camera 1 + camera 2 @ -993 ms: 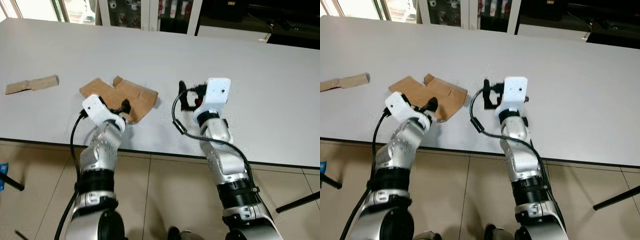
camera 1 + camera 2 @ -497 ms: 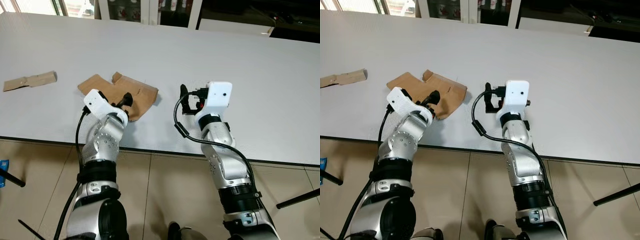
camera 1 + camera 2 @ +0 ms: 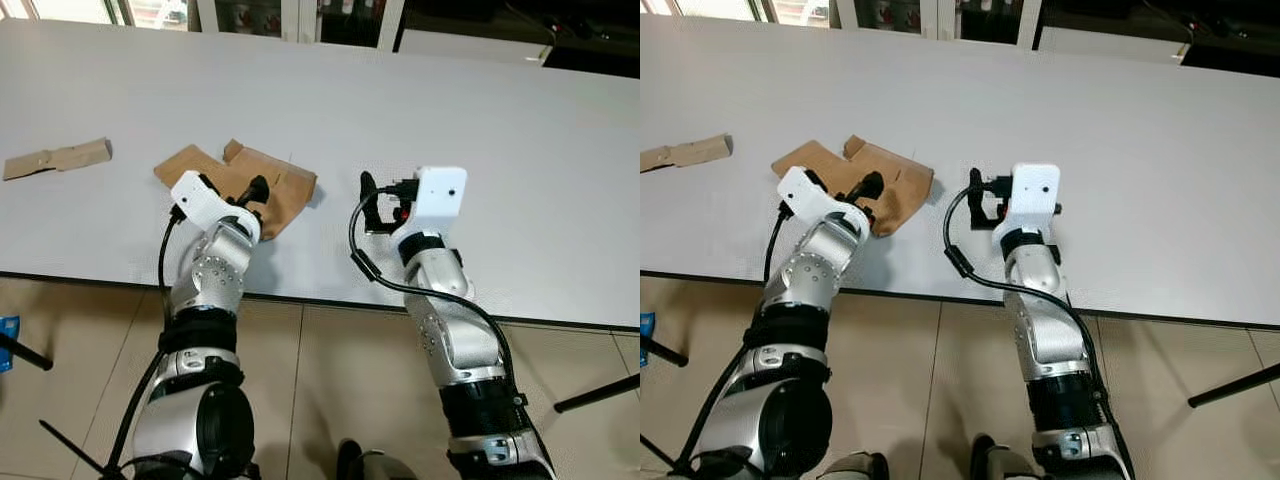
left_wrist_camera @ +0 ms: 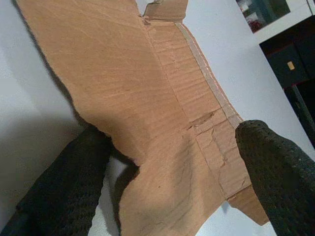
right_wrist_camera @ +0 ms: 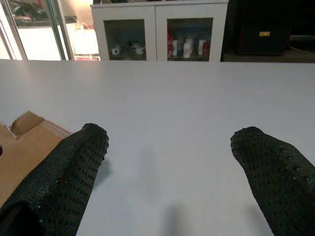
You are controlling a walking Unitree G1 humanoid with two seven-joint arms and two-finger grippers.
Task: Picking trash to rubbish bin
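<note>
A torn brown cardboard piece (image 3: 281, 183) lies flat on the white table (image 3: 520, 150), near its front edge. My left gripper (image 3: 248, 199) is open at the piece's near corner. In the left wrist view one finger (image 4: 69, 182) lies at the torn edge and the other finger (image 4: 278, 172) stands past the far side, with the cardboard (image 4: 147, 98) between them. My right gripper (image 3: 373, 205) hovers open over bare table just right of the cardboard, and its fingers (image 5: 74, 167) hold nothing. A smaller cardboard strip (image 3: 58, 159) lies far left.
The table's front edge (image 3: 320, 298) runs just below both wrists, with tiled floor (image 3: 320, 400) beneath. Glass-fronted cabinets (image 5: 157, 39) stand beyond the table's far side. A blue object (image 3: 5, 340) and a black leg (image 3: 598, 392) are on the floor.
My left gripper has pushed forward, further over the cardboard's near corner. The right gripper has stayed about where it was. The camera has shifted slightly.
</note>
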